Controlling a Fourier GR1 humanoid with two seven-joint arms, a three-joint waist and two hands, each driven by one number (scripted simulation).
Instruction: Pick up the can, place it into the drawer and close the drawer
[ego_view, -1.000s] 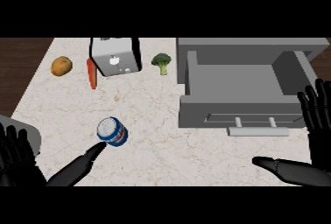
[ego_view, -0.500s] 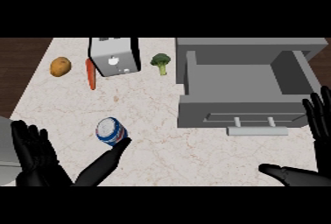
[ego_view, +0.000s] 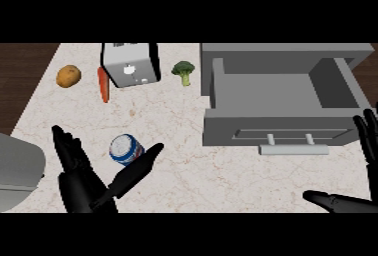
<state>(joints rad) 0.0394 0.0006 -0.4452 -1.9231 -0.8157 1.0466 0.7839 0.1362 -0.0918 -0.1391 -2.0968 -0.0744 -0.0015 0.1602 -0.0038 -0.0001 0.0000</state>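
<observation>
The can (ego_view: 125, 149) lies on the counter (ego_view: 199, 172), well to the left of the open grey drawer (ego_view: 277, 122) and a little nearer the robot than its front. The left hand (ego_view: 81, 187), further left of the drawer, is spread and unclenched, its straight fingers and thumb flanking the can without curling round it. The right hand (ego_view: 369, 142) shows at the drawer's right front corner, fingers straight and holding nothing.
</observation>
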